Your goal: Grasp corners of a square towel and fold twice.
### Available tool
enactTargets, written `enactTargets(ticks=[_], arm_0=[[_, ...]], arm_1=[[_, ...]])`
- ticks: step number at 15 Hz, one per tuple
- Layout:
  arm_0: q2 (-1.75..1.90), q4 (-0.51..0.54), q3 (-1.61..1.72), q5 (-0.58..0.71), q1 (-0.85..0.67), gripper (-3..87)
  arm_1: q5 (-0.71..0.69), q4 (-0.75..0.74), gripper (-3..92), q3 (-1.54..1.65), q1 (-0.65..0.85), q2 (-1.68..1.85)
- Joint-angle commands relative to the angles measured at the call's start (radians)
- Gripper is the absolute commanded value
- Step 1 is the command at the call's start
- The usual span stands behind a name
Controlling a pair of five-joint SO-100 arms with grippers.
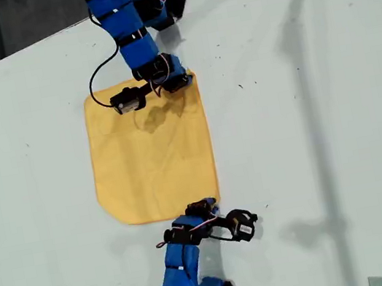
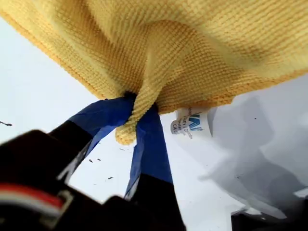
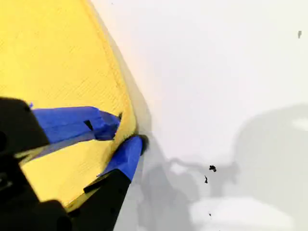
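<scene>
Where my first gripper [image 2: 139, 108] clamps its blue-taped jaws on one of the corners [image 2: 126, 134], the cloth bunches into a ribbed, knitted twist beside a small white printed tag [image 2: 191, 122], and my second gripper [image 3: 129, 132] pinches the hemmed side edge close by another rounded tip. Item: the towel [image 1: 151, 150], soft yellow-orange, roughly square, lightly wrinkled, lying spread in one layer on the matte white table [image 1: 321, 127] between the two arms in the exterior view. Status, by judgement: grasps taken, neither fold made, both outstanding.

both pincers [image 2: 137, 118] [image 3: 126, 134] clamped
</scene>
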Motion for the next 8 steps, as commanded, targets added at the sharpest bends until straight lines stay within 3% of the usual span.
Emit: enactTargets(ticks=[1, 5, 8], arm_0=[[0.017, 0.057, -0.086, 0.011, 0.006, -0.4], [0.017, 0.152, -0.225, 0.091, 0.018, -0.4], [0.038, 0.360, -0.402, 0.210, -0.077, -0.4]], arm_1=[[0.009, -0.008, -0.1, 0.005, -0.011, 0.049], [0.080, 0.075, -0.1, 0.015, -0.002, 0.224], [-0.014, 0.241, -0.1, -0.012, 0.104, 0.577]])
